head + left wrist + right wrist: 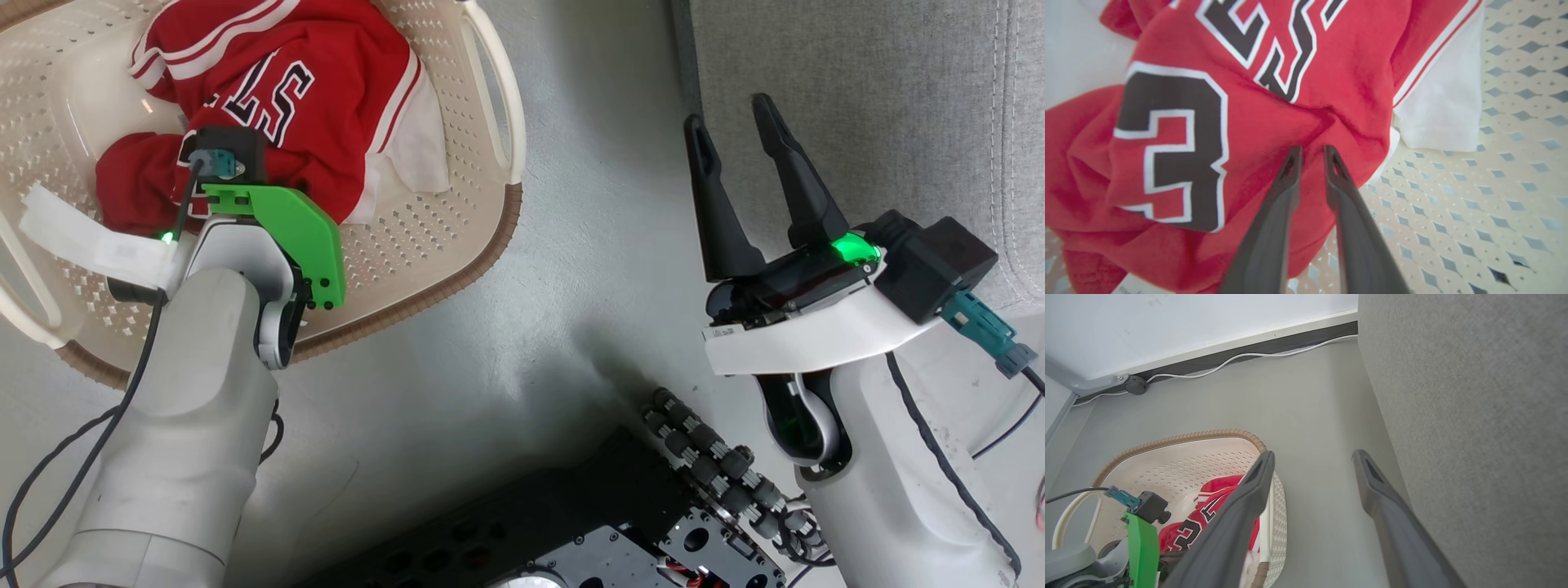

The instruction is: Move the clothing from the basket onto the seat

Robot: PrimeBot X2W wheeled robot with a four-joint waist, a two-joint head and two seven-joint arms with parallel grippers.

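The clothing [310, 90] is a red jersey with black-and-white numerals and white panels, heaped in the cream perforated basket [490, 237]. My left arm reaches down into the basket, and its green bracket [286, 229] hides the fingers from the head camera. In the left wrist view my left gripper [1311, 150] has its jaws nearly together, pinching a fold of the clothing [1274, 122] above the basket floor [1494, 183]. My right gripper [729, 110] stands open and empty over the floor beside the grey seat [882, 106]. The right wrist view shows the right gripper [1312, 455], the basket [1180, 437] and the seat [1474, 416].
Grey floor [588, 245] separates the basket from the seat. My dark base [571, 523] sits at the bottom of the head view. A white cable [1249, 357] runs along the wall's skirting beyond the basket.
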